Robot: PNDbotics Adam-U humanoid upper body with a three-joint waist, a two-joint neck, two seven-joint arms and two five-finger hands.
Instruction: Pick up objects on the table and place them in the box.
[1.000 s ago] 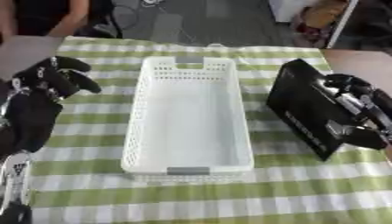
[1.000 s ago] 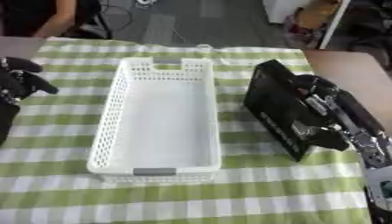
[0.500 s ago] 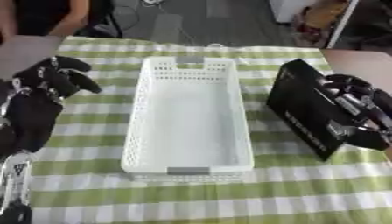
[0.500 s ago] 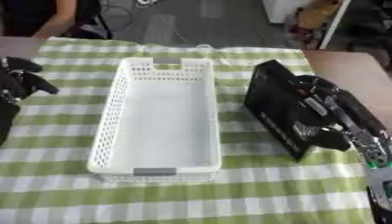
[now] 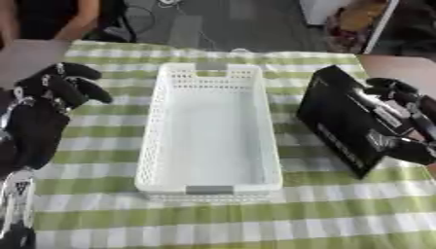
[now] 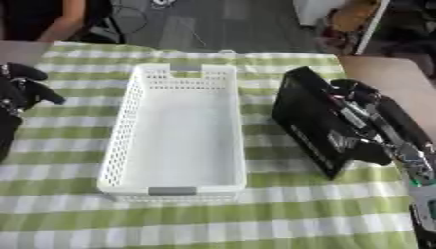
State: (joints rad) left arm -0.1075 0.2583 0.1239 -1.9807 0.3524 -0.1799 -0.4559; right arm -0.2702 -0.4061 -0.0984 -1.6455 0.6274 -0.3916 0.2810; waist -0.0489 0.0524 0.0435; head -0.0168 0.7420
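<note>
A flat black box-shaped object [image 5: 339, 120] with pale lettering on its side stands tilted on its edge, right of the white perforated basket [image 5: 160, 146]. My right hand [image 5: 400, 116] is wrapped round it, fingers over the top edge and thumb at its lower corner. The basket holds nothing that I can see. Left of the basket, my left hand [image 5: 47, 114] is raised above the cloth, fingers curled and holding nothing.
A green and white checked cloth [image 5: 255, 214] covers the table. Bare brown tabletop [image 6: 383, 73] shows at the right. A person sits at the far left edge, beyond the table.
</note>
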